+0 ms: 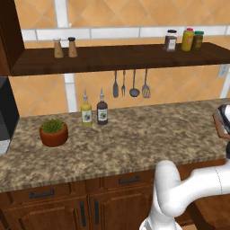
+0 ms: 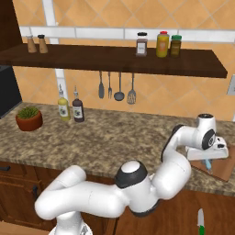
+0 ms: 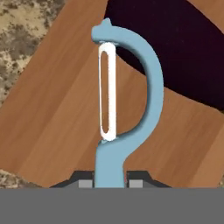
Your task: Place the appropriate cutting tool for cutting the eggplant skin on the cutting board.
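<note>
End effector (image 3: 111,183) clamped on the handle of a light blue peeler (image 3: 127,100), one dark fingertip either side of the stem at the bottom of the hand view. Peeler sticks out away from the hand, white blade slot along its left edge, curved blue bow on the right.

Peeler hangs over the cutting board (image 3: 57,113), reddish-brown wood under nearly the whole tool. Can't tell if the tip touches the board or sits just above. A dark purple mass, likely the eggplant (image 3: 183,48), lies on the board beyond the peeler's head, near its top curve but apart from it.

Right base view: hand (image 2: 209,153) low over the board (image 2: 225,170) at the right end of the worktop (image 2: 114,137), a bit of blue poking down toward the wood. A knife (image 2: 200,221) with a green handle shows well below the board, off the worktop.

Handling, as judgement: peeler looks light, stiff plastic, smooth so a bit slippery; not fragile. Handle stem is the right place to hold, away from the blade slot and thin bow. Held at the very end, it could pivot in the grip if the head bumps the board. Flat and light, it should settle without rolling when released low over bare wood, clear of the eggplant.
</note>
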Robot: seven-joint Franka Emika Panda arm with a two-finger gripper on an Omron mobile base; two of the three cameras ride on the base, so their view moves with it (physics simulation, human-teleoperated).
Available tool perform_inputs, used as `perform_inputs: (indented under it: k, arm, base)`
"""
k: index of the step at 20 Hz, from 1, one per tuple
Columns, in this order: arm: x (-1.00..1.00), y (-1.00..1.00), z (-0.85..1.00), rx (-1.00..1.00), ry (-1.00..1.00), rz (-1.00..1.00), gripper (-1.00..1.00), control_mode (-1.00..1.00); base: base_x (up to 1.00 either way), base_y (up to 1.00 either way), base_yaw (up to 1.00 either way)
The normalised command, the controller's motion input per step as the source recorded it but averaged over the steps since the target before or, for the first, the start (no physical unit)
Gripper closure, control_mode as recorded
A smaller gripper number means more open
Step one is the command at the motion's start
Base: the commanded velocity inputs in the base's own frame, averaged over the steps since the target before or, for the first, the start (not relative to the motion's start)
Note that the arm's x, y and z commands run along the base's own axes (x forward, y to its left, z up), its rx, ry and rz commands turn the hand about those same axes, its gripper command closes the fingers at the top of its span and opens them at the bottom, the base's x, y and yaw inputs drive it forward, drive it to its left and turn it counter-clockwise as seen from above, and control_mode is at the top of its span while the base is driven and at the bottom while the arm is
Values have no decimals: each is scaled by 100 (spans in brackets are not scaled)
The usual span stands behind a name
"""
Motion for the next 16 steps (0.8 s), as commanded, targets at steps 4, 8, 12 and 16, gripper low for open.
perform_inputs:
  k: [4,8,12,16]
  arm:
    - [4,2,-66,0,4,5,100,-100]
    - [0,8,-47,0,1,7,-100,-100]
    - [-2,5,-3,0,0,5,-100,-100]
    - [-29,39,23,0,4,2,-100,-100]
  base:
    - [0,0,0]
    - [0,0,0]
    - [0,0,0]
    - [0,0,0]
